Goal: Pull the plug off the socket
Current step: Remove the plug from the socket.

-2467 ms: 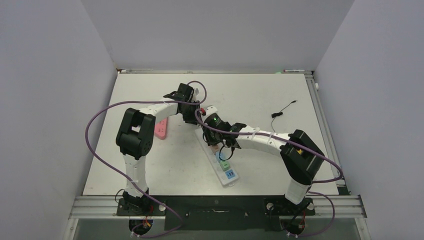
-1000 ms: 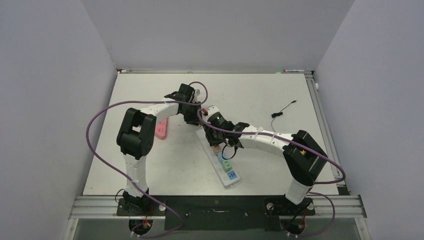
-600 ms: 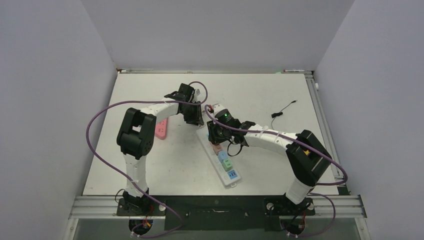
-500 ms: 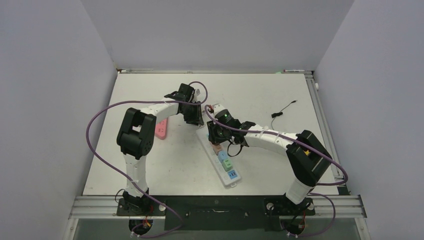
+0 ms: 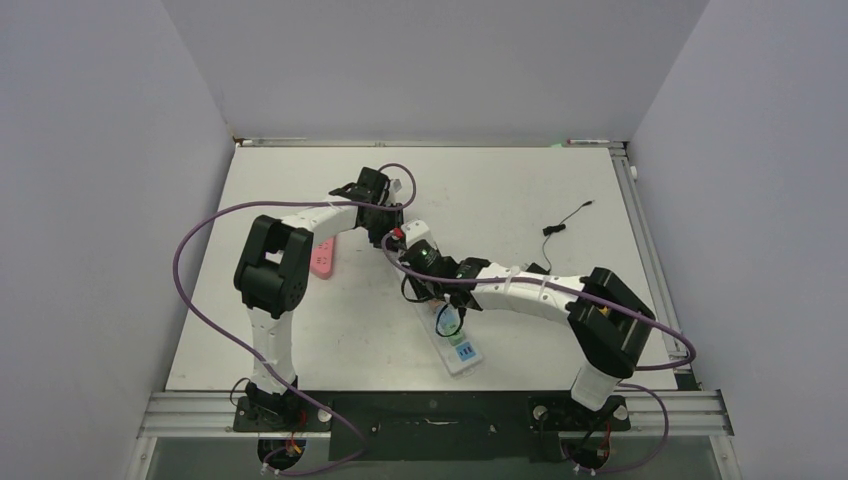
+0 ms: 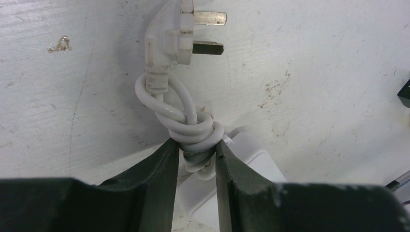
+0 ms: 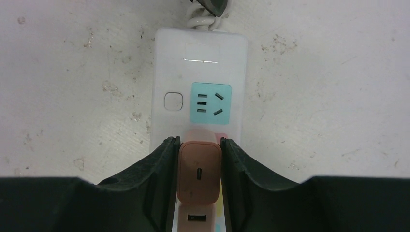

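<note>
where the right gripper closes, its two matte black fingers are clamped on the flat sides of the plug. the plug is a smooth peach-pink block with rounded corners and a small oval port in its upper face. it stands over the power strip, on the socket next to the teal socket, on the side nearer the wrist. a sliver of pink socket face shows at its right edge. whether its pins are seated or lifted clear cannot be told.

the power strip is a long bar of glossy white plastic with softly rounded corners. a rounded-square button sits left of the teal socket, whose face carries narrow dark slots.

the left gripper is pinched shut on the cord, a thick white rubbery lead wound into a tight, knot-like coil just off the strip's end. from the coil the lead runs to a moulded white mains plug lying flat, its dull metal prongs pointing right.

the desk is a white painted surface, scratched and flecked with brown. seen from above, the strip lies slanted near its middle. a flat pink object lies to the left, and a thin black cable lies well apart on the right.
</note>
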